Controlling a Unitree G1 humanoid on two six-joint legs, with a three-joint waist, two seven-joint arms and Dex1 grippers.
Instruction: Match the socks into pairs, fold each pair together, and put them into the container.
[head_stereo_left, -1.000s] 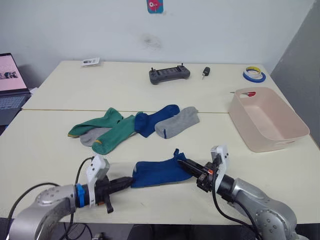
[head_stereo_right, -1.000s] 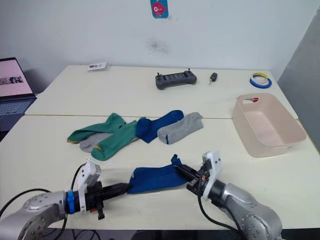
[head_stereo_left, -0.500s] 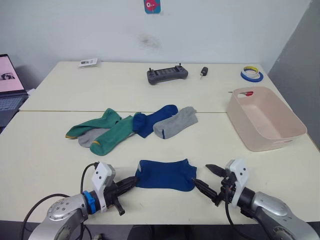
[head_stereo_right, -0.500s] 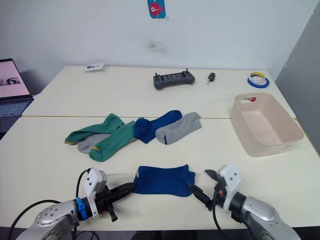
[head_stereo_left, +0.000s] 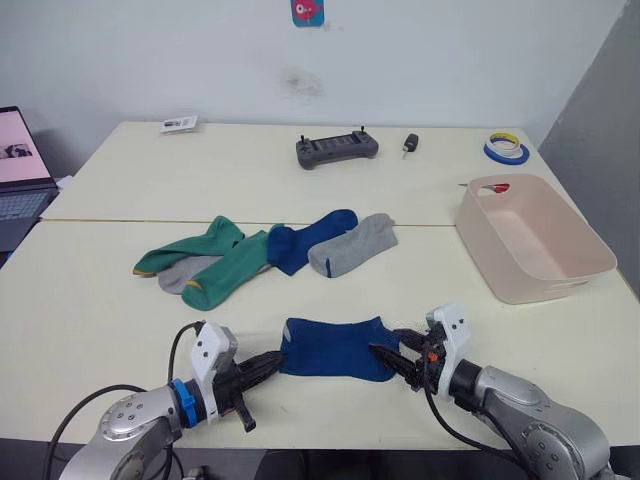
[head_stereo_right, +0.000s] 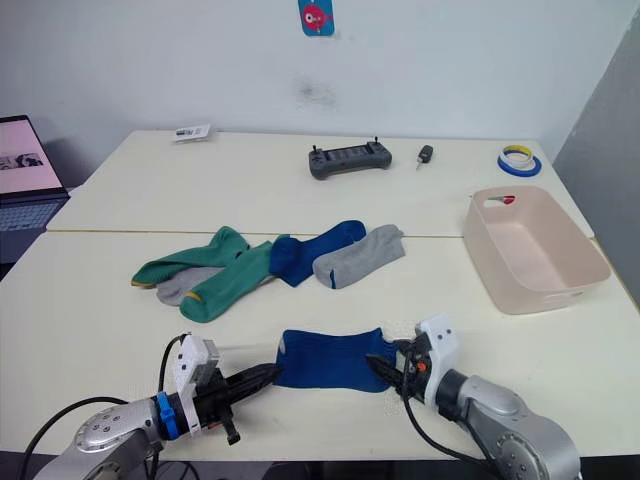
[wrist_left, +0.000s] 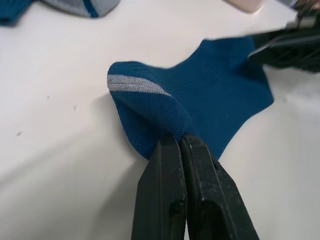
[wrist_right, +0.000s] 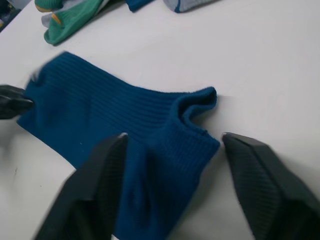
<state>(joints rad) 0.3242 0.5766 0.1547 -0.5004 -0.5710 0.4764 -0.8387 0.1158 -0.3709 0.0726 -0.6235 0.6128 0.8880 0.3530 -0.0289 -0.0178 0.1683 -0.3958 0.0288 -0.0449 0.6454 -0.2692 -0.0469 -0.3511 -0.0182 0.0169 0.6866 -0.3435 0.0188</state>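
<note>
Blue sock up front: a dark blue sock lies flat near the table's front edge, between both grippers.
Left gripper: fingers pinched tight on the sock's toe end.
Right gripper: fingers spread wide, straddling the cuff end.
Other socks: green, grey and blue ones piled mid-table.
Container: sits off to the right, nothing in it.

A pale cream counter ran back to a plain white wall, a seam crossing its middle. A small blue and pink sticker hung high on the wall. A grey panel stood beyond the counter's far right corner.
</note>
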